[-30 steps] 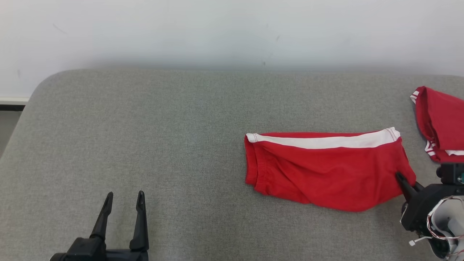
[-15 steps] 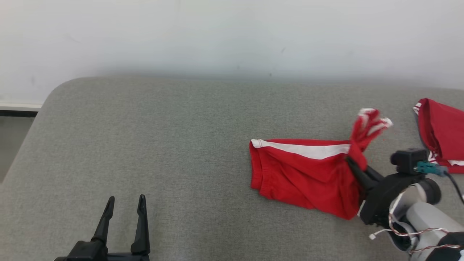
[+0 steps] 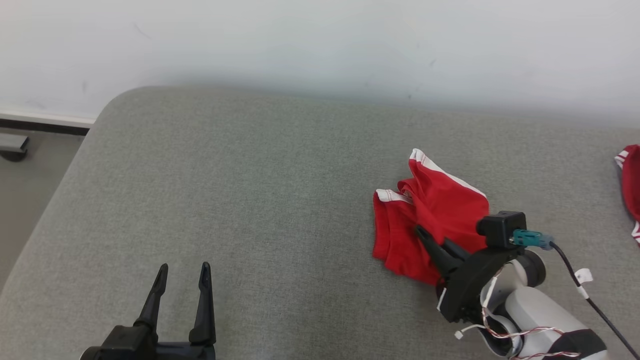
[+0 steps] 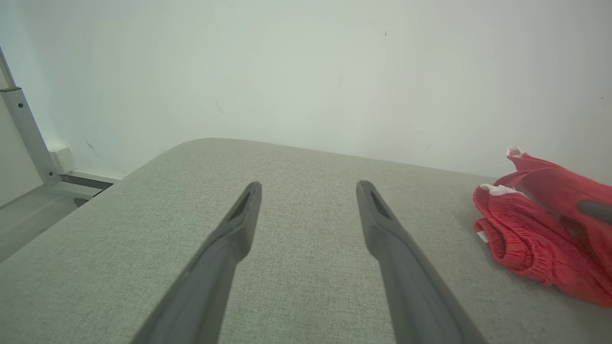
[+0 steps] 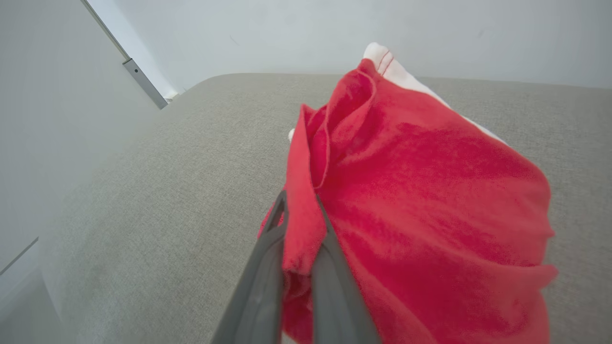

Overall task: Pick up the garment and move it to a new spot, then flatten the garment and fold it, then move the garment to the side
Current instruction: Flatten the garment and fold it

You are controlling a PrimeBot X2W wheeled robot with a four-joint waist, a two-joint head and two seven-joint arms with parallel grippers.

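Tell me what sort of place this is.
Probably an indoor test room set up for folding clothes, not a home: a wide grey fabric-covered surface stands against a bare white wall, with a red garment on it and a bare metal post beside it.

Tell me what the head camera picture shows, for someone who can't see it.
The robot's right hand pinches red shorts with white trim, one end bunched up over the rest, on a grey cushion. Its left hand sits open at the lower left; another red garment peeks in at the right edge.
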